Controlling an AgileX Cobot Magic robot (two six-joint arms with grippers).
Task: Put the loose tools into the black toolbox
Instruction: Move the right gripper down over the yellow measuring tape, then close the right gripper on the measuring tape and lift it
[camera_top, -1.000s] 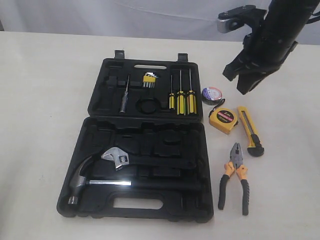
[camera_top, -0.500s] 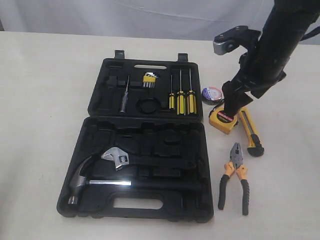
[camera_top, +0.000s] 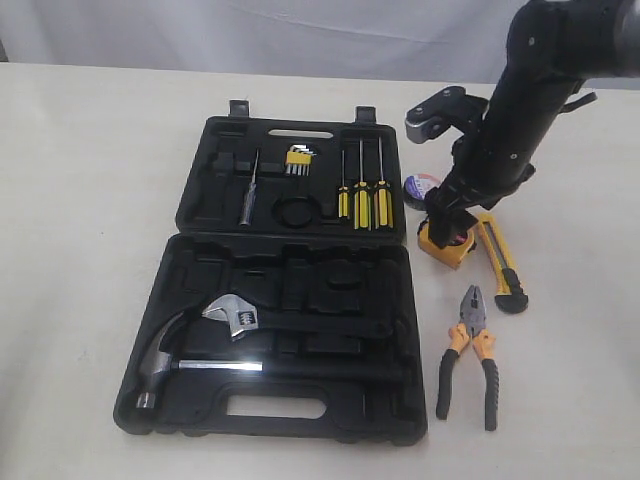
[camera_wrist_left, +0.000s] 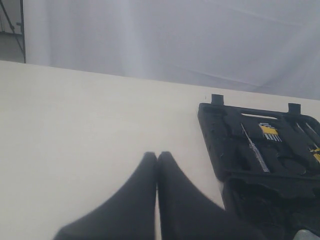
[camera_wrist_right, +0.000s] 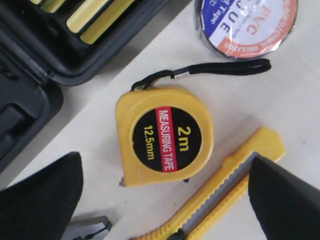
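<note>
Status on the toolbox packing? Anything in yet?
Done: nothing. The tape measure, utility knife, pliers and tape roll all lie on the table beside the toolbox. In hand: the right gripper is open low over the tape measure, a finger on each side, not closed. The left gripper is shut, holding nothing. Left: all four tools.

Your right arm (camera_top: 540, 90) is matte black, with a black camera block (camera_top: 432, 112) just above the right gripper (camera_top: 452, 232). Your left gripper (camera_wrist_left: 156, 156) has plain black fingers (camera_wrist_left: 180, 200) tapering to rounded tips.
</note>
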